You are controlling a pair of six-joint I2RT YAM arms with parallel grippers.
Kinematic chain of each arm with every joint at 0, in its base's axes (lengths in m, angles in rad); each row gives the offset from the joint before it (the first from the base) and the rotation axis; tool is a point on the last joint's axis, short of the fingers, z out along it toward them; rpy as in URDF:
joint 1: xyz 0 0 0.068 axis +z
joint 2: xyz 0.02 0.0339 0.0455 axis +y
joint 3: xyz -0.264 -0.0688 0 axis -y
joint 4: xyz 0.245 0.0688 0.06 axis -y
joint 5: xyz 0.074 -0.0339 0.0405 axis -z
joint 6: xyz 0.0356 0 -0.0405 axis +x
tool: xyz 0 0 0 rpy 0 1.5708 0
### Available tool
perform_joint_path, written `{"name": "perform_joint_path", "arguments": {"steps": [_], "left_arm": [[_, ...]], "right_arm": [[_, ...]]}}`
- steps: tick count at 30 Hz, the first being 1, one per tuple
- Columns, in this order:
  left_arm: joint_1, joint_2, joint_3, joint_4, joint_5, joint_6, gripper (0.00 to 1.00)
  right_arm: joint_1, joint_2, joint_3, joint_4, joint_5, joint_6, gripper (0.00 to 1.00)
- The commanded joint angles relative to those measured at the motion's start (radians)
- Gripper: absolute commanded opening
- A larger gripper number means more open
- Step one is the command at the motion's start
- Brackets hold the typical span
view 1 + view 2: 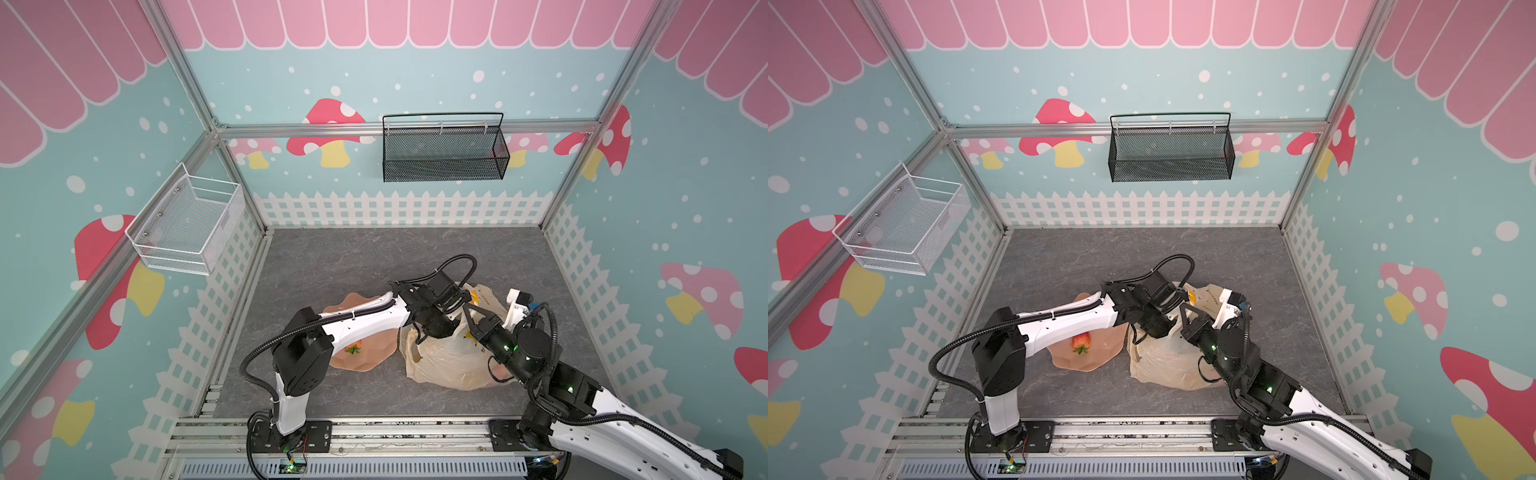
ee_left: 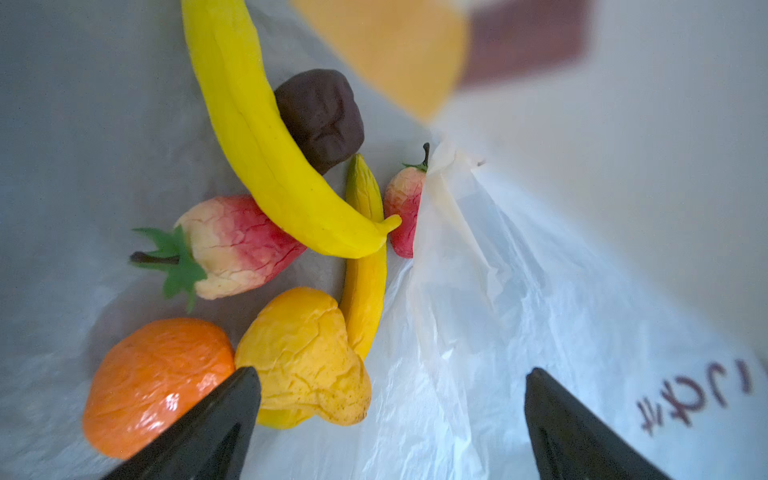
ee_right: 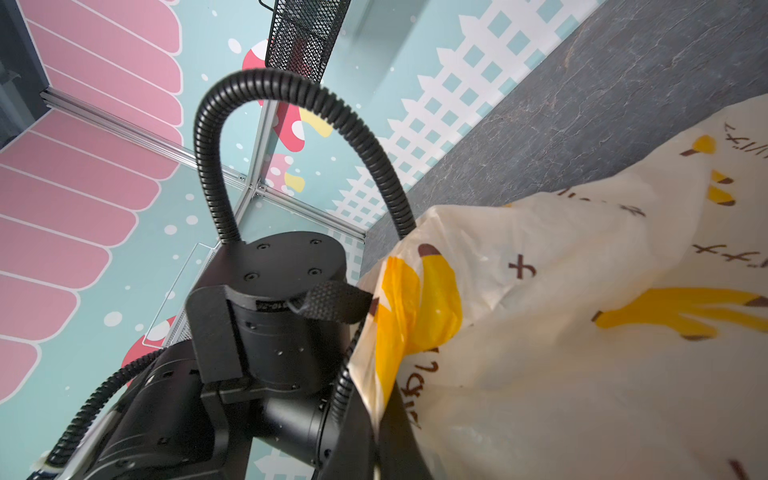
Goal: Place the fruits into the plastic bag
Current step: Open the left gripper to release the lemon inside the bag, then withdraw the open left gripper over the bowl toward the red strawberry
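Left claw (image 2: 390, 376): spread wide and empty, reaching down inside the mouth of the plastic bag (image 2: 498, 291), presumably so that anything let go is dropping among the other fruits rather than onto the table (image 1: 332, 266). Contents lying on the bag's floor beneath and ahead of that claw: an orange (image 2: 153, 382) and a yellow-orange pear-like fruit (image 2: 303, 357), closest to it, sitting side by side right at one fingertip; a large strawberry (image 2: 232, 245) just beyond them; a long banana (image 2: 257, 137) lying across that strawberry and over a smaller banana (image 2: 365, 282); a dark brown round fruit (image 2: 324, 116) resting against the long banana's far side; a half-hidden strawberry (image 2: 401, 212) tucking behind a fold of plastic. Right claw (image 1: 471, 316): clenched on the bag's upper edge, just across from the left claw, apparently lifting the rim so that the thin plastic is gaping open instead of collapsing over the opening. Outstanding: a last strawberry (image 1: 1080, 341) lying on the peach wavy-edged plate (image 1: 1100, 357), well apart from both claws and under the left forearm. This seems to be the only fruit waiting outside, so the task is judged to be nearing its end.
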Motion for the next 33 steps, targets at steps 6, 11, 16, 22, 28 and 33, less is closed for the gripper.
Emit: {"name": "perform_joint_path", "arguments": {"steps": [6, 11, 16, 22, 28, 33], "left_arm": [[0.026, -0.111, -0.063, -0.097, -0.096, 0.061, 0.98], [0.051, -0.15, -0.089, -0.146, -0.189, 0.077, 0.98], [0.066, -0.168, -0.092, -0.22, -0.3, 0.116, 0.97], [0.076, -0.21, -0.133, -0.268, -0.498, 0.162, 0.97], [0.089, -0.246, -0.185, -0.268, -0.658, 0.209, 0.97], [0.102, -0.247, -0.201, -0.317, -0.694, 0.25, 0.97]], "right_arm": [[0.002, -0.01, -0.011, 0.007, 0.014, 0.013, 0.0], [0.003, -0.01, -0.009, 0.006, 0.014, 0.012, 0.0], [0.002, -0.012, -0.008, 0.006, 0.013, 0.012, 0.0], [0.003, -0.013, -0.009, 0.005, 0.015, 0.011, 0.0], [0.002, -0.016, -0.009, 0.004, 0.017, 0.012, 0.0], [0.003, -0.018, -0.011, 0.005, 0.016, 0.01, 0.0]]}}
